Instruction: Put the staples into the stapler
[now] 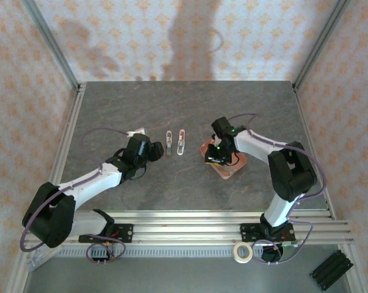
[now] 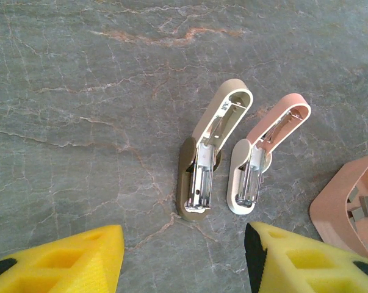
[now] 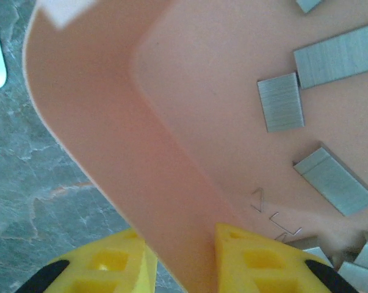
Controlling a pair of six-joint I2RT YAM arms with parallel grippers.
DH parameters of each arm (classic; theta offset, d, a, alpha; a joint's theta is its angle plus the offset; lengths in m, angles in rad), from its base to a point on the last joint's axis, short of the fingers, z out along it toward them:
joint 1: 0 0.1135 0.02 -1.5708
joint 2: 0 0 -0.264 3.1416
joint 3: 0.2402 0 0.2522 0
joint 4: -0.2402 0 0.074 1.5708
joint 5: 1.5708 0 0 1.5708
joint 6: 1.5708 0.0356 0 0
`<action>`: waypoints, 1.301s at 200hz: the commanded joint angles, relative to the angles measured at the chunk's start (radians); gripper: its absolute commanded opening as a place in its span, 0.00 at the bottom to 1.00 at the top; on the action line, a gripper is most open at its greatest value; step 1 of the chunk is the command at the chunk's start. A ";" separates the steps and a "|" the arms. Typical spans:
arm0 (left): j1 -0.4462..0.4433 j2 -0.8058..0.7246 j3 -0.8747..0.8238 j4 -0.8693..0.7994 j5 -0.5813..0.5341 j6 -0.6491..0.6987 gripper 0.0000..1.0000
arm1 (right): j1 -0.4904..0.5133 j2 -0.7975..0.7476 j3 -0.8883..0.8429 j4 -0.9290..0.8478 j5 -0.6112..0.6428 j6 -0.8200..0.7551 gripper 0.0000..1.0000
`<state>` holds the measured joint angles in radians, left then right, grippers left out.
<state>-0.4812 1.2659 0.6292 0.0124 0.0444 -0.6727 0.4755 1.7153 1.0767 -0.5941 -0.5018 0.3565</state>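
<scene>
**A:** Top view first. What is hard to read there?

**B:** The stapler [image 1: 181,143] is very small. It lies on the table [image 1: 110,110] just beside a beige stapler [image 1: 169,141], and I cannot see their details. The right gripper [image 1: 213,160] covers part of the tray [image 1: 231,169], so I cannot make out the staples inside. The left arm lies low and bent, and the left gripper [image 1: 161,151] points at the two staplers, near but apart. The right arm bends down onto the tray's left side.

**A:** And the left wrist view?

**B:** Here both staplers are clear, each opened out with its silver channel upward. The stapler [image 2: 257,165] is pink and white. The picture edge cuts the tray [image 2: 339,201] to one corner, with a few staples [image 2: 362,207] in it. The yellow fingers [image 2: 68,262] are spread wide and hold nothing.

**A:** The right wrist view?

**B:** The staples [image 3: 280,102] lie as grey blocks on the tray floor, some cut off at the frame. The fingers [image 3: 257,262] are parted over the tray wall, one outside and one inside.
</scene>
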 commanded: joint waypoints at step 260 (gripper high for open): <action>0.012 -0.051 0.001 -0.048 -0.052 0.026 0.56 | -0.006 0.101 0.193 -0.260 0.260 -0.287 0.40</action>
<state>-0.4755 1.2251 0.6289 -0.0105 0.0216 -0.6544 0.4767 1.7901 1.2324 -0.8562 -0.2459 0.0952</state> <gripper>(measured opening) 0.562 0.404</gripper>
